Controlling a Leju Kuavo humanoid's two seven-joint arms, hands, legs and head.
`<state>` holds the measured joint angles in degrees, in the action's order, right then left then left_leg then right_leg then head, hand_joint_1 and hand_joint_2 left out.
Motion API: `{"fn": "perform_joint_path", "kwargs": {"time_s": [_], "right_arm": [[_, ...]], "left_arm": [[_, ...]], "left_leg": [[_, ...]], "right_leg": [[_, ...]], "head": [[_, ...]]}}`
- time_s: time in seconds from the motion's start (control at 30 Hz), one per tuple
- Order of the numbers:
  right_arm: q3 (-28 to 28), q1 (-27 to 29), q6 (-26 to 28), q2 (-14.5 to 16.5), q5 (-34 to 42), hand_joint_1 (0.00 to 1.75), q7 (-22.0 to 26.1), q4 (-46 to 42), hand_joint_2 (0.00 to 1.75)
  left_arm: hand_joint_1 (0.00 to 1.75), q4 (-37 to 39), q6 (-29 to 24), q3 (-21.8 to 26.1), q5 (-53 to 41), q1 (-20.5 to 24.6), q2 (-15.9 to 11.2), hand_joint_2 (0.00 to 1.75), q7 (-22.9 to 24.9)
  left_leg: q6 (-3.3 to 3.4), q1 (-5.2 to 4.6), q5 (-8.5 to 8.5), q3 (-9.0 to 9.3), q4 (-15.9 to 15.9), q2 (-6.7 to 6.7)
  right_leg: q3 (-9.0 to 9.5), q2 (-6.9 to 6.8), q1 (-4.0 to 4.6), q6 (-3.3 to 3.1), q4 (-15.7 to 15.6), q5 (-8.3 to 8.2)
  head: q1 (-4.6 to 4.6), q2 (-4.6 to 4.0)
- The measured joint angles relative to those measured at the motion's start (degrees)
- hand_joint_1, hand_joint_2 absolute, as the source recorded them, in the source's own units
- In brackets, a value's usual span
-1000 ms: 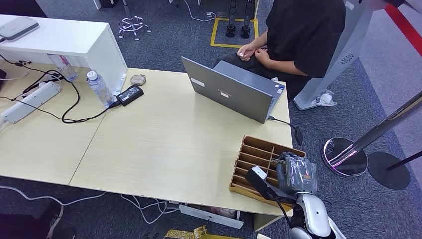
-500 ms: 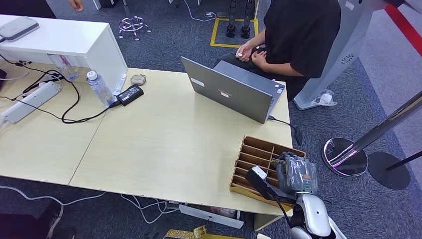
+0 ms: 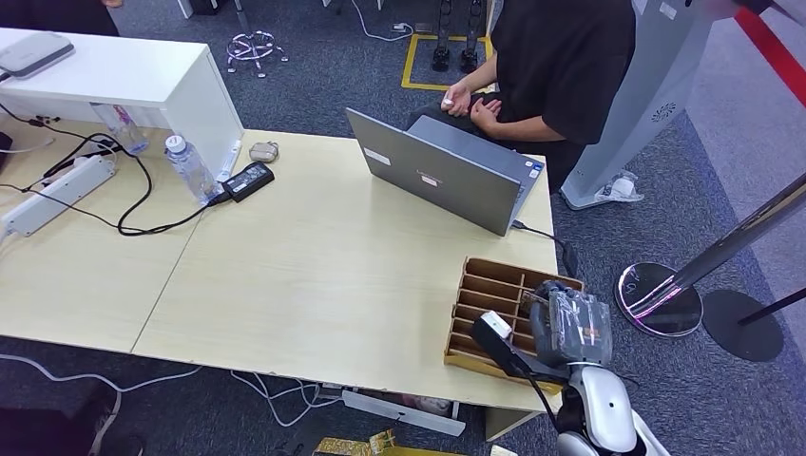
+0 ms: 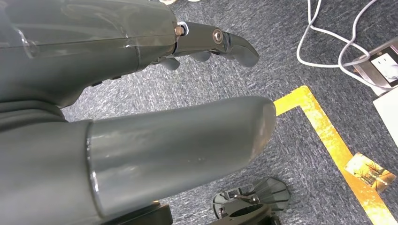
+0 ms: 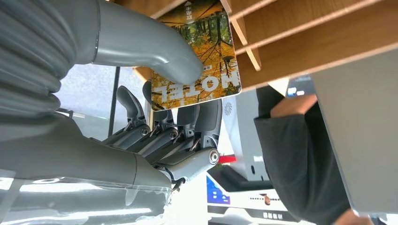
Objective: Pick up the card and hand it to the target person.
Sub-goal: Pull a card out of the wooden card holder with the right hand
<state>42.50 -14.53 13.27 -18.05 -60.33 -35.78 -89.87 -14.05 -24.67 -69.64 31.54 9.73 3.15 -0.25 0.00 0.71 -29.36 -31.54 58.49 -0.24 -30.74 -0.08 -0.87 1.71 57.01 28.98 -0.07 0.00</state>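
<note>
Right wrist view | right hand fingers pinch card (top hidden in organizer) | left hand fingers apart, empty

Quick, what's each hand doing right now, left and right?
Left hand: open, holding nothing, fingers apart above the carpet.
Right hand: pinches the card between thumb and fingers at the wooden organizer.

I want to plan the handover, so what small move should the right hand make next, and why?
Probably lift straight up. The right hand pinches the autumn-leaf hotel card between thumb and fingers, yet the card's far end still sits among the slats of the wooden slotted tray. Clearing the slats first should let it swing toward the person in the black shirt without snagging.
</note>
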Motion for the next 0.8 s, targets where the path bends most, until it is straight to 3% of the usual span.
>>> {"fn": "perform_joint_path", "kwargs": {"time_s": [0.8], "right_arm": [[-0.7, -3.1, -1.0, -1.9, -1.9, 1.34, -0.7, -7.6, 1.75]], "left_arm": [[0.00, 0.0, 0.0, 0.0, 0.0, 0.1, 0.0, 0.00, 0.0]], "left_leg": [[0.00, 0.00, 0.00, 0.00, 0.0, 0.00]], "right_leg": [[0.00, 0.00, 0.00, 0.00, 0.0, 0.00]], "head": [[0.00, 0.00]]}}
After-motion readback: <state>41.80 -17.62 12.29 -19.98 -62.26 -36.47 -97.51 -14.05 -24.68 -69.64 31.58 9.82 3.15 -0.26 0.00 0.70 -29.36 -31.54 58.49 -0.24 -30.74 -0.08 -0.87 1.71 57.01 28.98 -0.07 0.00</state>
